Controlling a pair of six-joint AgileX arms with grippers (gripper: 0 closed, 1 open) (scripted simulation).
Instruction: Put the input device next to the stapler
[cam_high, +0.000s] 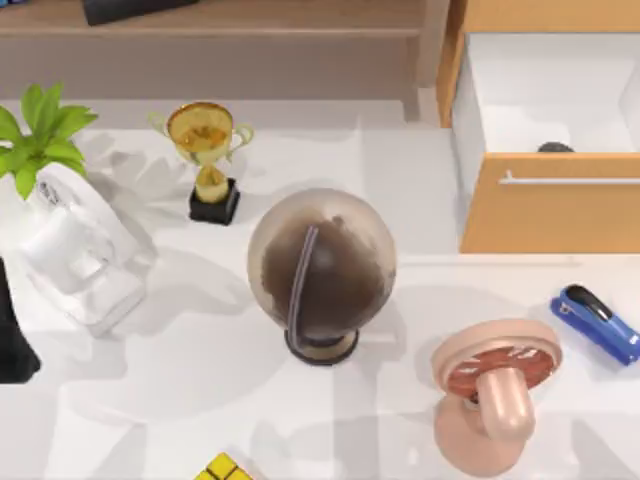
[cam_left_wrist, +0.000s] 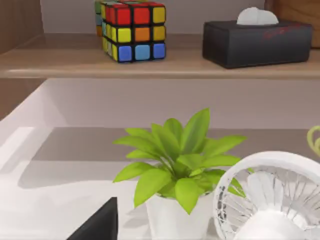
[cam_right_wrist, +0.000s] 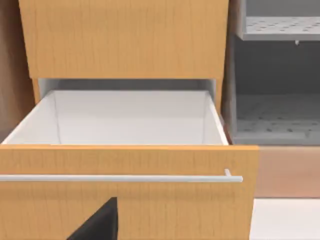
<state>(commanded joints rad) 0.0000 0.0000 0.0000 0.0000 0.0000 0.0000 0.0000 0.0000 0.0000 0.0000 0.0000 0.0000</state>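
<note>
Half-hidden input device (cam_high: 555, 148) sits in open drawer (cam_high: 550, 215); grippers' openness cannot be told.

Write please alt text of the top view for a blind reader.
An open drawer at the right holds a dark input device; a blue stapler lies on the table below it. A globe, pink fan, trophy and plant stand around.

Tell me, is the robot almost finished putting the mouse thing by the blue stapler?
Not nearly. Done: the drawer stands pulled open. The input device sits inside it, just peeking above the drawer front. In hand: nothing is being held, though the right wrist camera faces the open drawer. Left: reach in, lift the device out, and set it beside the stapler, which lies on the table's right side near the pink fan.
</note>
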